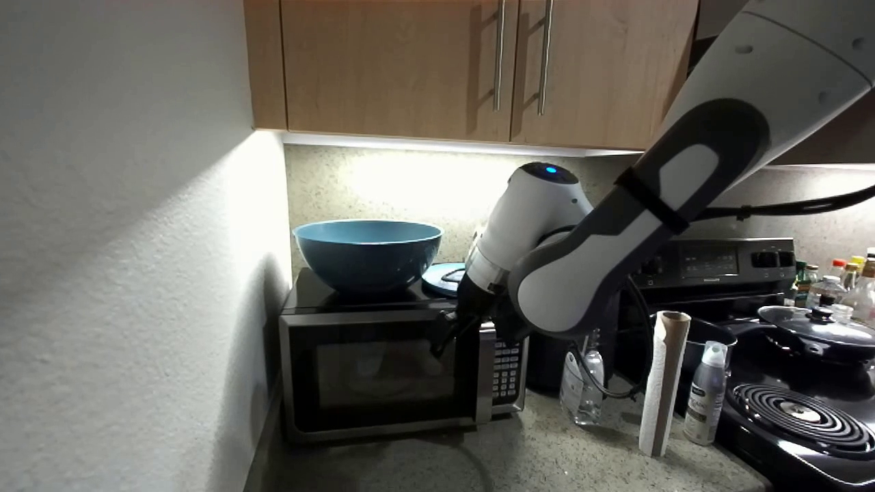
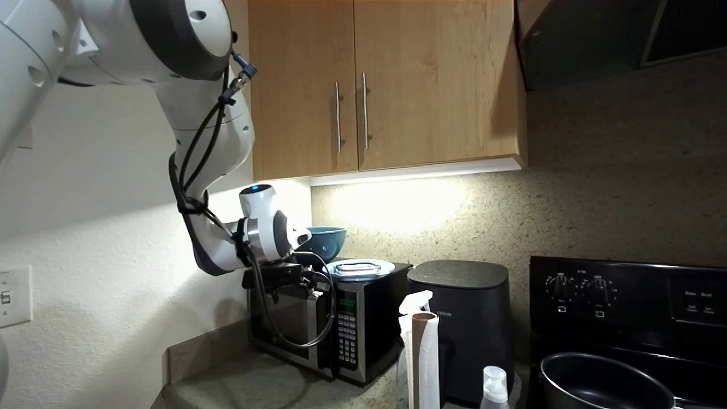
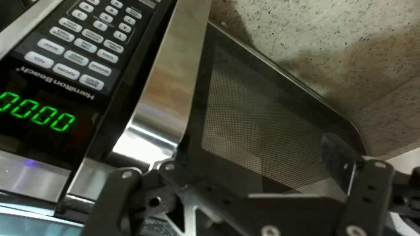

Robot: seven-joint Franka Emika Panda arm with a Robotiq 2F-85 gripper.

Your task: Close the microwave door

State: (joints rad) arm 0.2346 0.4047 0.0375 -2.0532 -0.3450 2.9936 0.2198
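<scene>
The microwave door (image 1: pixel 383 376), with its grey frame and dark window, lies nearly flush with the microwave front in both exterior views (image 2: pixel 284 318). Its free edge seems to stand slightly proud of the control panel (image 1: pixel 506 372); I cannot tell whether it is latched. In the wrist view, a dark seam runs between the silver handle (image 3: pixel 170 82) and the panel. My gripper (image 3: pixel 247 152) is open in front of the window (image 3: pixel 256 124). One finger is over the window; the other is at the handle's upper end, its tip hidden. The gripper (image 1: pixel 446 333) also shows in an exterior view.
A blue bowl (image 1: pixel 369 260) and a blue lid (image 2: pixel 359 269) sit on the microwave. A wall (image 1: pixel 150 273) stands close beside it. An air fryer (image 2: pixel 466 324), paper towel roll (image 1: pixel 663 383), bottles (image 1: pixel 707 396) and stove (image 1: pixel 806 417) are on its other side.
</scene>
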